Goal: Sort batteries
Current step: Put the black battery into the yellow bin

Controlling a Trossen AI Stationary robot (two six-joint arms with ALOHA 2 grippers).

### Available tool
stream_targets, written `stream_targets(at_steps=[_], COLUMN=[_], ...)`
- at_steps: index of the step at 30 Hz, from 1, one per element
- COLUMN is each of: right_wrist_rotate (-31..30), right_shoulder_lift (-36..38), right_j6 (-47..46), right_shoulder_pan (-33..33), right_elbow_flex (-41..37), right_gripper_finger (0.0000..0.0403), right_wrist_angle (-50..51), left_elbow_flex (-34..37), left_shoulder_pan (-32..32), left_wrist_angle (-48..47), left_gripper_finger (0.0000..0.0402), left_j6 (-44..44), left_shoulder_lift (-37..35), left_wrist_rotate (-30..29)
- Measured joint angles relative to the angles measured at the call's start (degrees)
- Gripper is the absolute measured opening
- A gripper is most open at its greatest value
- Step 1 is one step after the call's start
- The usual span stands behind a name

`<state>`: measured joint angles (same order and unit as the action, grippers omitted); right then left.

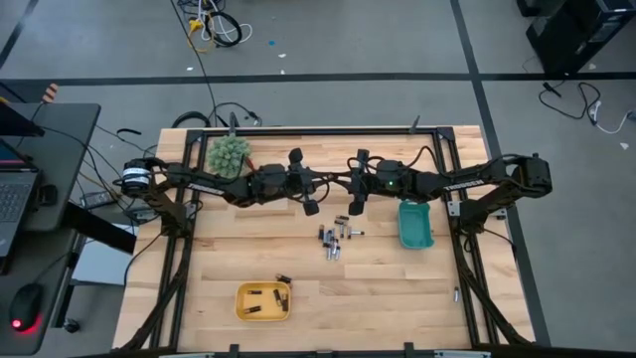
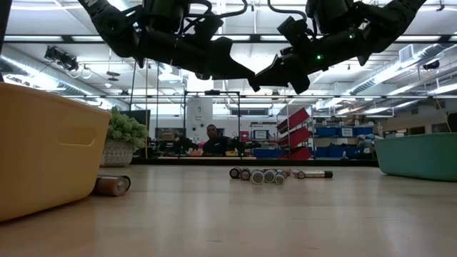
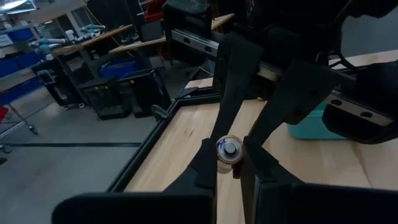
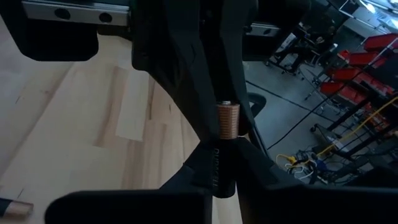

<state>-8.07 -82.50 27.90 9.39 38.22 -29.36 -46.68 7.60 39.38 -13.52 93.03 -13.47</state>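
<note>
High over the table's middle my two grippers meet tip to tip: the left gripper [image 1: 330,187] [image 3: 229,169] and the right gripper [image 1: 346,187] [image 4: 221,177]. Both are shut on one battery [image 4: 227,119] with a copper end and a black end. Below them several loose batteries [image 1: 333,240] [image 2: 265,174] lie on their sides on the wood. A yellow tray [image 1: 242,312] near the front holds several batteries, and another battery [image 2: 113,185] lies beside it. The teal tray [image 1: 414,237] stands at the right. My left gripper pinches the battery's copper end [image 3: 227,163] between its two fingers [image 3: 204,168], just behind the silver tip that faces its camera. The fingers come about level from the table's left. The battery is clear of the table. My right gripper pinches the battery's black end [image 4: 217,167] between its two fingers [image 4: 252,171], coming about level from the table's right. The copper end sticks out beyond the fingertips toward my left gripper. The battery is lifted clear.
A potted green plant [image 1: 229,154] sits at the table's far left. Black frame rails [image 1: 181,268] run along the table's sides. Bare wood lies between the loose batteries and the yellow tray. Beyond the table is a workshop, where a person [image 2: 212,139] sits.
</note>
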Motion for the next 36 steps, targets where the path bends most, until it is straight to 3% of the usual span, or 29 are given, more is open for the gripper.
stream_targets(at_steps=[9,14,20,24,28,33,36], right_wrist_rotate=[-3.0,-3.9,-2.6,-2.2,-0.8,3.0,4.3], right_shoulder_lift=[1.0,5.6,13.2,16.8,18.4,18.1,17.9], right_j6=[-0.7,-2.2,-6.0,-7.3,-7.5,-10.1,-11.9], right_shoulder_pan=[-0.3,-0.9,-1.1,-1.1,-1.1,-1.2,-1.3], right_elbow_flex=[0.0,0.1,0.1,0.1,0.1,0.1,0.0], right_gripper_finger=[0.0089,0.0109,0.0111,0.011,0.011,0.011,0.0109], right_wrist_angle=[0.0,5.5,14.7,18.5,20.3,20.4,20.6], left_elbow_flex=[0.0,0.0,0.0,0.0,0.0,0.0,0.0], left_shoulder_pan=[-1.5,-5.6,-15.1,-23.6,-32.9,-42.8,-46.5], left_wrist_angle=[-1.2,-7.0,-17.4,-30.0,-43.6,-57.1,-60.0], left_gripper_finger=[0.0016,0.0016,0.0016,0.0016,0.0016,0.0017,0.0017], left_j6=[-1.2,-2.7,2.2,12.3,28.5,53.8,60.7], left_shoulder_lift=[-1.2,-7.6,-17.9,-23.8,-27.9,-27.0,-23.8], left_wrist_rotate=[-5.2,-12.3,-12.7,-12.4,-9.2,-8.7,-8.6])
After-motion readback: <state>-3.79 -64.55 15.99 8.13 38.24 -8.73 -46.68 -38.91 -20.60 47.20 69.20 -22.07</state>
